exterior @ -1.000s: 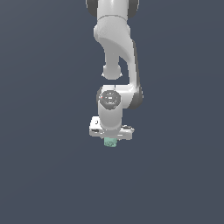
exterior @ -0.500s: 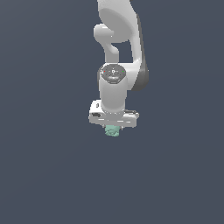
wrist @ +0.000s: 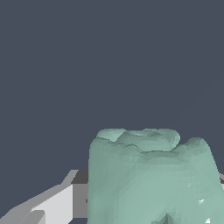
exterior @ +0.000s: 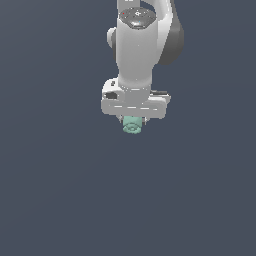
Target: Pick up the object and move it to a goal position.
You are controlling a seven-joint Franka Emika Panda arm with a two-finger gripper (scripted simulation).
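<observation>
The object (exterior: 132, 125) is a small pale mint-green lumpy item with rounded ridges. It hangs under the white arm's hand, held between the fingers of my gripper (exterior: 132, 121), which is shut on it. In the wrist view the object (wrist: 148, 175) fills the near part of the picture, and one grey and white finger (wrist: 57, 199) shows beside it. Only a sliver of the other finger shows, at the right edge. The fingers are mostly hidden under the hand in the exterior view.
The white arm (exterior: 140, 45) reaches down from the top of the exterior view. A plain dark grey-blue ground (exterior: 60, 200) lies all around, with nothing else on it in view.
The arm has risen in the exterior view, carrying the object up with it. The grip on the object has stayed the same.
</observation>
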